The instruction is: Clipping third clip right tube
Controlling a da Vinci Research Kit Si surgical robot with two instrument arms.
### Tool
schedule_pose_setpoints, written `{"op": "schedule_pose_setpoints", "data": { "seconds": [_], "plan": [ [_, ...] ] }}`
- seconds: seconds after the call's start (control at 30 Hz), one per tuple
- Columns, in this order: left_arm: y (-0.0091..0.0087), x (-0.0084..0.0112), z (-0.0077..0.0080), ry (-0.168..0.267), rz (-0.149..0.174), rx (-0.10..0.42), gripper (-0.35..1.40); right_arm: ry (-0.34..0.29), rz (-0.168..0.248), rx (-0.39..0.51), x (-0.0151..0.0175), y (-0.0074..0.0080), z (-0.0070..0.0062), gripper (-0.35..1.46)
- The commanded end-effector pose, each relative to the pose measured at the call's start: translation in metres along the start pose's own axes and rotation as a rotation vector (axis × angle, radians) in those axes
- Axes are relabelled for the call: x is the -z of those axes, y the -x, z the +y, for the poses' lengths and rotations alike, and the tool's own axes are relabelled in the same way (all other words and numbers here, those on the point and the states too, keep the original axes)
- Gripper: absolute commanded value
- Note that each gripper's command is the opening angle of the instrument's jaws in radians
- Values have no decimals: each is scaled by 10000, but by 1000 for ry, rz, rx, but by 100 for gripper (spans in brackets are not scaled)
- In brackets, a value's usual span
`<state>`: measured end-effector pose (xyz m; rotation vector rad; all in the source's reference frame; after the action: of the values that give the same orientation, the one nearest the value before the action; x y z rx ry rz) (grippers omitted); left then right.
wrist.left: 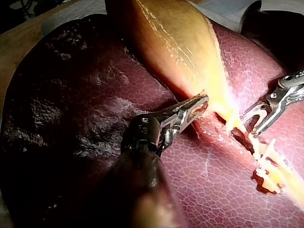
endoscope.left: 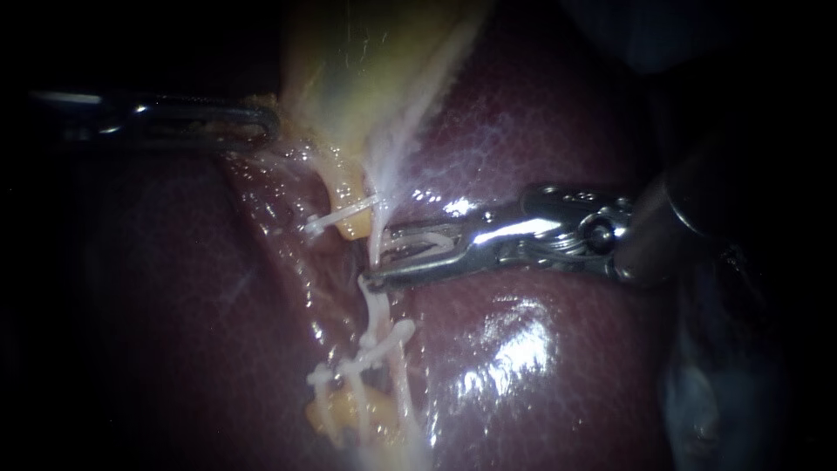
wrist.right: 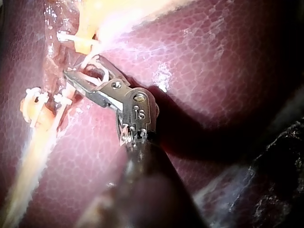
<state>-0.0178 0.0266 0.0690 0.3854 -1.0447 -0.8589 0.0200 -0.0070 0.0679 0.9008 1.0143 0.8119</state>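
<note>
My right instrument (endoscope.left: 379, 257) comes in over the liver (endoscope.left: 523, 366). Its jaws stand apart with a white clip (endoscope.left: 427, 244) held between them, and they straddle the pale right tube (endoscope.left: 377, 305). Lower down this tube carries a white clip (endoscope.left: 388, 342), with another clip (endoscope.left: 321, 379) beside it. A further clip (endoscope.left: 340, 216) crosses the left tube. My left instrument (endoscope.left: 266, 126) is shut on the lower edge of the yellow gallbladder (endoscope.left: 349, 70). In the left wrist view those jaws (wrist.left: 199, 105) pinch the gallbladder's narrow end, with the right instrument (wrist.left: 251, 124) ahead of them.
Dark red liver (wrist.left: 71, 95) surrounds the site on both sides. Thin white strands fan from the gallbladder's neck over the liver surface (wrist.right: 190, 47). In the right wrist view the fitted clips (wrist.right: 35, 97) lie just beyond the jaws (wrist.right: 80, 71).
</note>
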Motion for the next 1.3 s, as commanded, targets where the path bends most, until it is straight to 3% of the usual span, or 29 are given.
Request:
{"op": "schedule_pose_setpoints", "data": {
  "seconds": [0.03, 0.2, 0.43, 0.53, 0.7, 0.87, 1.0, 1.17, 1.3],
  "plan": [
    [0, 0, 0, 0, 0, 0, -35, -5, 7, -4, -2, 1, 1, 48],
    [0, 0, 0, 1, 0, 0, -35, -50, 27, -34, -9, 6, 5, 48],
    [0, 0, 0, 1, 0, 0, -35, -209, 97, -104, -14, 5, 3, 49],
    [0, 0, 0, 1, 0, 0, -35, -270, 112, -113, -15, 3, -3, 49],
    [0, 0, 0, 1, 0, 0, -35, -333, 141, -120, -6, -15, -24, 48],
    [0, 0, 0, 1, 0, 0, -35, -364, 167, -139, 9, -37, -50, 47],
    [0, 0, 0, 1, 0, 0, -35, -366, 170, -147, 18, -46, -61, 45],
    [0, 0, 0, 1, 0, 0, -35, -362, 171, -148, 21, -46, -58, 37],
    [0, 0, 0, 1, 0, 1, -35, -359, 169, -147, 25, -44, -55, 20]
  ]
}}
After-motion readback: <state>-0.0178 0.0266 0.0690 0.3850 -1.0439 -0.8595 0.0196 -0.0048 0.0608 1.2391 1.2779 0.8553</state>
